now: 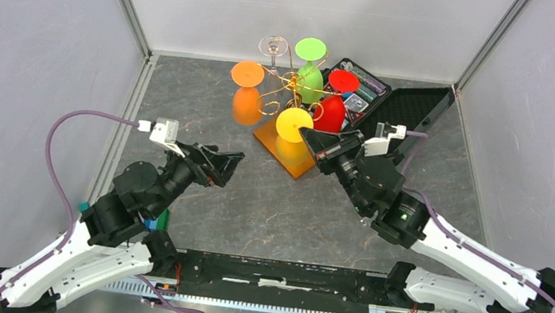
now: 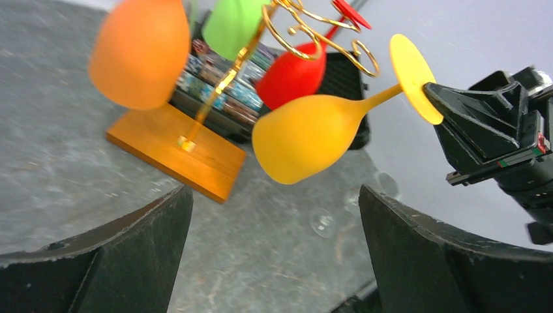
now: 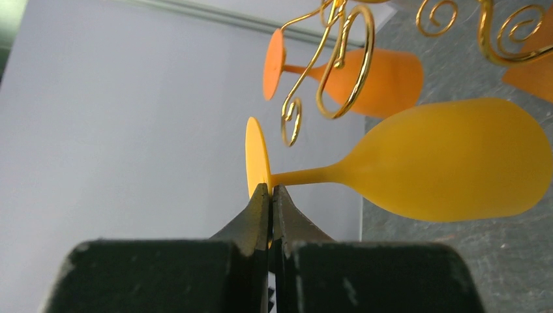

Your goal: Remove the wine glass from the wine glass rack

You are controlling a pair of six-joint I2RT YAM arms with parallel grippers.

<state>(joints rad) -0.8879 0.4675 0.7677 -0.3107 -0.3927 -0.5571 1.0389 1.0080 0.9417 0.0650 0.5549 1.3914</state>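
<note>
The wine glass rack (image 1: 285, 92) is gold wire on an orange-brown wooden base (image 1: 299, 162). My right gripper (image 1: 307, 135) is shut on the round foot of a yellow wine glass (image 1: 294, 124). It holds the glass upside down just in front of the rack's curled arms. In the right wrist view the fingertips (image 3: 261, 199) pinch the foot's edge (image 3: 256, 156), and the bowl (image 3: 456, 163) points to the right. My left gripper (image 1: 230, 162) is open and empty, left of the base. In its view the yellow glass (image 2: 306, 137) hangs ahead, above the gap between the fingers (image 2: 404, 248).
Orange (image 1: 248, 73), green (image 1: 311, 49), red (image 1: 343, 80) and clear (image 1: 273, 45) glasses hang on the rack. An open black case (image 1: 408, 109) with coloured contents lies behind and right of it. Grey walls stand close on all sides.
</note>
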